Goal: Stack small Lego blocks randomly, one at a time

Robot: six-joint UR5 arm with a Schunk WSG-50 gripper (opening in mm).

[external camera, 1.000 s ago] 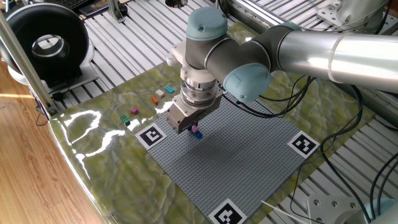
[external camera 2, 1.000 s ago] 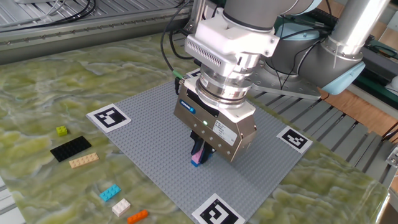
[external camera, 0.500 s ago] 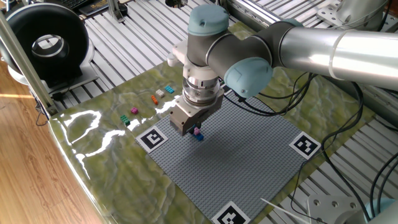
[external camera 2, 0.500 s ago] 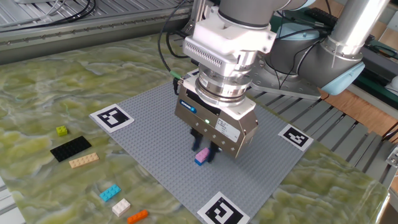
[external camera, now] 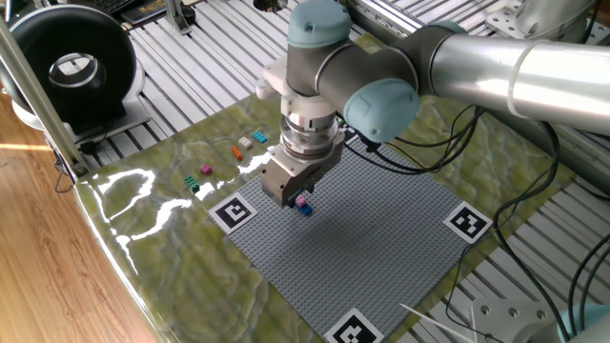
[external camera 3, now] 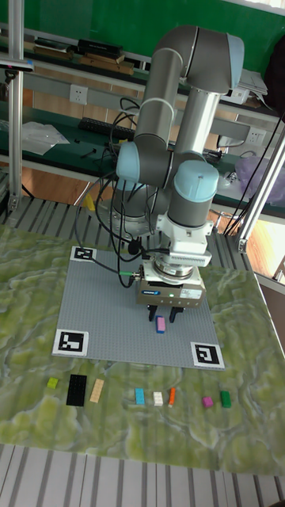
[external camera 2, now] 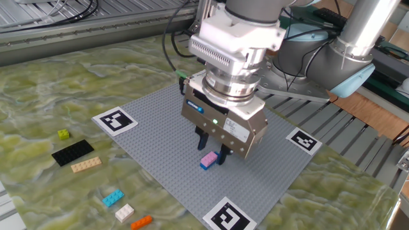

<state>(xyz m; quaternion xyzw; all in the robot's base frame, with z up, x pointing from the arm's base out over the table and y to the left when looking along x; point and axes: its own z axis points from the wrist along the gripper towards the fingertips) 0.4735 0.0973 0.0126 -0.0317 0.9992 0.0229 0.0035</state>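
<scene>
A pink small Lego block sits stacked on a blue one (external camera 2: 207, 161) on the grey baseplate (external camera 2: 153, 128); the stack (external camera: 303, 205) (external camera 3: 161, 324) stands free. My gripper (external camera 2: 212, 145) hangs just above it, open, its fingers either side of the pink block and holding nothing. In the tall fixed view the gripper (external camera 3: 161, 314) is straight over the stack. Loose blocks lie on the mat: yellow-green (external camera 2: 63, 134), tan (external camera 2: 86, 165), cyan (external camera 2: 113, 198), white (external camera 2: 124, 212), orange (external camera 2: 142, 222), magenta (external camera 3: 207, 402), green (external camera 3: 224, 398).
A flat black studded plate (external camera 2: 71, 152) lies beside the tan block. Square marker tags (external camera 2: 114, 120) sit at the baseplate's corners. The loose blocks form a row along the mat's near side (external camera 3: 139, 396). Cables hang from the arm behind the baseplate.
My gripper has opened and risen off the pink block, leaving it pressed on the blue one. The stack has stayed where it was.
</scene>
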